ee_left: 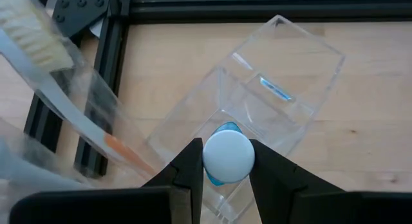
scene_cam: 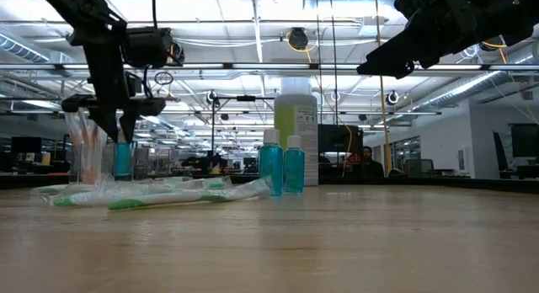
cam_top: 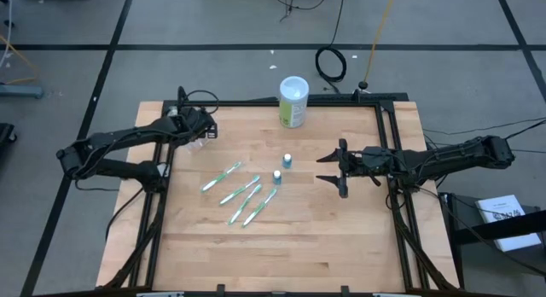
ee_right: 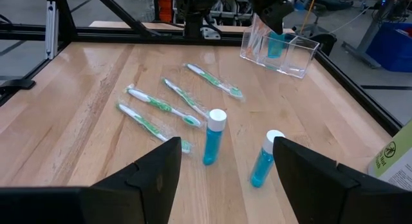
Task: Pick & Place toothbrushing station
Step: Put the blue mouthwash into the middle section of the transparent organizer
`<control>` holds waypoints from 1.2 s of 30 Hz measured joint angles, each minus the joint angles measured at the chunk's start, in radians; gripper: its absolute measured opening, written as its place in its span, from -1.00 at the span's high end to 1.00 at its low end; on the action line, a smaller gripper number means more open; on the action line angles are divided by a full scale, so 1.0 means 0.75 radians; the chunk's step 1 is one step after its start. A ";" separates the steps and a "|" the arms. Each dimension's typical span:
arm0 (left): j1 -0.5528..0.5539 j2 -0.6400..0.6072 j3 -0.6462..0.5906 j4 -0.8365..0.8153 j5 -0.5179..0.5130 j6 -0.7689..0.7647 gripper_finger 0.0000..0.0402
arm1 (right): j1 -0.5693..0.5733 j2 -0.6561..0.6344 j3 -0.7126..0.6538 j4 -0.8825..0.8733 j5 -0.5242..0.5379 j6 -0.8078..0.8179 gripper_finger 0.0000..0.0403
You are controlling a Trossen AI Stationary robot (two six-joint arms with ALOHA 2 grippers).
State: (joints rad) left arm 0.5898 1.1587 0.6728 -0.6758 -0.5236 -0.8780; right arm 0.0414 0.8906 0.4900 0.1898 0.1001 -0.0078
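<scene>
The toothbrushing station is a clear plastic holder [ee_left: 277, 89] with compartments, standing at the table's far left [cam_top: 201, 140]. A pale pinkish toothbrush [ee_left: 61, 76] leans in it. My left gripper [ee_left: 228, 169] is shut on a teal white-capped tube [scene_cam: 123, 158] that stands down in one compartment. Several wrapped green-and-white toothbrushes [cam_top: 241, 193] lie flat mid-table. Two more teal tubes [ee_right: 214, 137] [ee_right: 264, 158] stand upright beside them. My right gripper [cam_top: 324, 168] hovers open to their right, touching nothing. My left gripper pinches the tube's white cap [ee_left: 228, 154] between its two fingers [ee_left: 190, 176], one on each side. The fingers come from above, slanting down from the table's left. The tube hangs upright with its body inside the clear holder; whether its base rests on the holder's floor I cannot tell.
A bigger green-and-white canister [cam_top: 293, 101] stands at the table's far edge. Black frame rails [cam_top: 388, 143] run along the table's sides. Bare wood [cam_top: 281, 254] stretches along the near side.
</scene>
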 joint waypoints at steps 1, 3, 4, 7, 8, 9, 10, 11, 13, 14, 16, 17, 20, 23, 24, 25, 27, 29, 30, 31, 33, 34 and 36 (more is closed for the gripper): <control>0.000 0.000 -0.002 0.001 0.000 0.000 0.52 | -0.001 0.000 0.000 0.000 0.000 0.000 -0.18; 0.000 0.000 -0.007 0.001 0.000 -0.001 0.52 | 0.000 0.000 0.000 0.000 0.000 0.000 -0.18; 0.000 0.000 -0.010 0.001 0.000 -0.001 0.52 | 0.000 0.000 -0.001 0.000 0.000 0.000 -0.18; 0.000 0.000 -0.020 0.007 0.001 -0.020 0.52 | 0.000 0.000 -0.001 0.000 0.000 0.000 -0.18; 0.000 0.000 -0.026 0.014 0.001 -0.021 0.52 | 0.000 0.000 0.000 0.001 0.000 0.000 -0.18; 0.000 0.000 -0.031 0.022 0.007 -0.021 0.52 | 0.000 0.000 0.000 0.000 0.000 0.000 -0.18; 0.000 0.000 -0.033 0.030 0.016 -0.020 0.52 | 0.000 0.000 0.000 0.000 0.000 0.000 -0.18; 0.000 0.000 -0.034 0.036 0.026 -0.017 0.52 | 0.000 0.000 0.000 0.000 0.000 0.000 -0.18; 0.000 0.000 -0.034 0.052 0.040 0.001 0.52 | 0.000 0.000 0.000 0.000 0.000 0.000 -0.18; 0.000 0.000 -0.034 0.063 0.045 0.010 0.52 | 0.000 0.000 0.000 0.000 0.000 0.000 -0.18; 0.000 0.000 -0.034 0.070 0.046 0.024 0.52 | 0.000 0.000 0.000 0.001 0.000 0.001 -0.18; 0.000 0.000 -0.034 0.069 0.046 0.026 0.52 | 0.000 0.000 0.000 0.000 0.000 0.000 -0.18; 0.000 0.000 -0.034 0.069 0.041 0.012 0.47 | 0.000 0.000 -0.001 0.000 0.000 0.000 -0.18; 0.000 0.000 -0.034 0.069 0.040 0.008 0.37 | 0.000 0.000 0.000 0.000 0.000 0.000 -0.18; 0.000 0.000 -0.034 0.069 0.040 0.007 0.33 | 0.000 0.000 0.000 0.001 0.000 0.001 -0.18; 0.000 0.000 -0.034 0.069 0.042 0.007 0.28 | 0.000 0.000 0.000 0.001 0.000 0.000 -0.18; 0.000 0.000 -0.034 0.070 0.047 0.007 0.20 | 0.000 0.000 0.000 0.000 0.000 0.000 -0.18; 0.000 0.000 -0.034 0.069 0.052 0.021 0.13 | 0.000 0.000 0.000 0.000 0.000 0.000 -0.18; 0.000 0.000 -0.034 0.069 0.057 0.032 0.09 | 0.000 0.000 -0.001 0.000 0.000 0.001 -0.18; 0.000 0.000 -0.034 0.069 0.058 0.045 0.07 | 0.000 0.000 0.000 0.000 0.000 0.000 -0.18; 0.000 0.000 -0.034 0.069 0.059 0.065 0.02 | 0.000 0.000 0.000 0.001 0.000 0.000 -0.18; 0.000 -0.001 -0.034 0.069 0.059 0.074 0.00 | 0.000 0.000 0.000 0.001 0.000 0.000 -0.18; 0.000 -0.009 -0.034 0.069 0.064 0.093 -0.03 | 0.000 0.000 0.000 0.001 0.000 0.001 -0.18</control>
State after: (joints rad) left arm 0.5896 1.1519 0.6476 -0.6243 -0.4754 -0.8084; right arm 0.0414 0.8906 0.4899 0.1902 0.1001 -0.0074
